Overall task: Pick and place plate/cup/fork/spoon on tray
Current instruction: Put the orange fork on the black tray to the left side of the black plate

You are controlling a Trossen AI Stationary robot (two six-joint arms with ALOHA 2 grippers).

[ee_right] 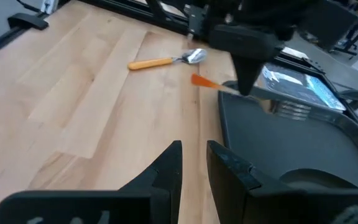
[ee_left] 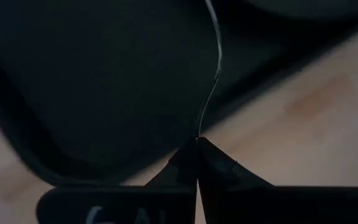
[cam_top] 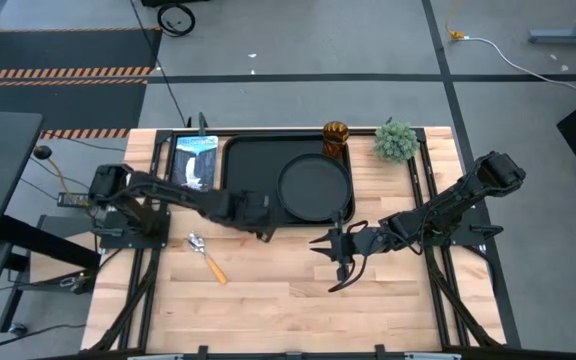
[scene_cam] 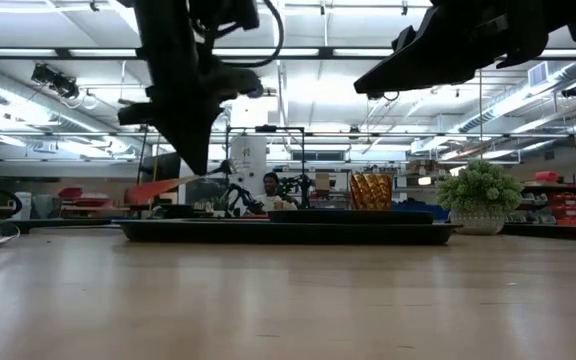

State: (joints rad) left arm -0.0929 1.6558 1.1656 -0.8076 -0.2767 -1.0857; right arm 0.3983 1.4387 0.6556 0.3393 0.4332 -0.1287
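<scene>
The black tray (cam_top: 253, 160) lies at the table's far middle, with the round black plate (cam_top: 315, 187) on its right half and the amber cup (cam_top: 335, 137) at its far right corner. My left gripper (cam_top: 261, 222) is over the tray's near edge, shut on the fork (ee_right: 278, 99), whose handle is red-orange. The spoon (cam_top: 206, 256), with a yellow-orange handle, lies flat on the wood to the near left of the tray. My right gripper (cam_top: 338, 255) is empty and slightly open above the table, near the tray's near right corner. My left gripper pinches the fork near its middle (ee_right: 253, 92), between the two fingers, which point down from above and lie across it. The red-orange handle (ee_right: 204, 81) sticks out over the wood and the silver tines (ee_right: 291, 109) over the tray. The fork is lifted clear (scene_cam: 153, 188), slightly tilted.
A small green plant (cam_top: 396, 141) stands at the far right beyond the tray. A blue-white picture card (cam_top: 195, 160) lies by the tray's left end. The near half of the wooden table (cam_top: 288, 310) is bare wood. A person shows far off in the room (scene_cam: 268, 185).
</scene>
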